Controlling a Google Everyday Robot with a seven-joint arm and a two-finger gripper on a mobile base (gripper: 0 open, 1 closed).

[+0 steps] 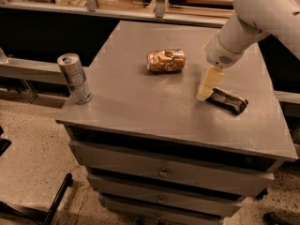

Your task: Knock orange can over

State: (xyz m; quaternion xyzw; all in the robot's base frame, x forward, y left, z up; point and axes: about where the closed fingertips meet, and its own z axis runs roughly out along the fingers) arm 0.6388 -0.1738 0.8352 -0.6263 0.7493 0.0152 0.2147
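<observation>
While can (166, 61) lies on its side mid-table (140, 107), I see gripper (203, 94) apart to its right, tip just beside packet (228, 100); how open, I can't tell. Silver can (75, 78) upright near left edge. Bare top toward front edge.

No text, brand or number can be read anywhere.

The orange can (166, 61) lies on its side near the middle of the table (140, 107). Its label shows pale and dark markings, but they do not resolve into letters.

The blue can (75, 78) stands upright at the table's front left corner. Its label has blue patches on silver, and any wording there is illegible.

The packet (227, 100) near the right edge is dark, and its print is too blurred to tell.

The hand (206, 86) hangs just above the table at the packet's left end, well apart from the orange can.
</observation>
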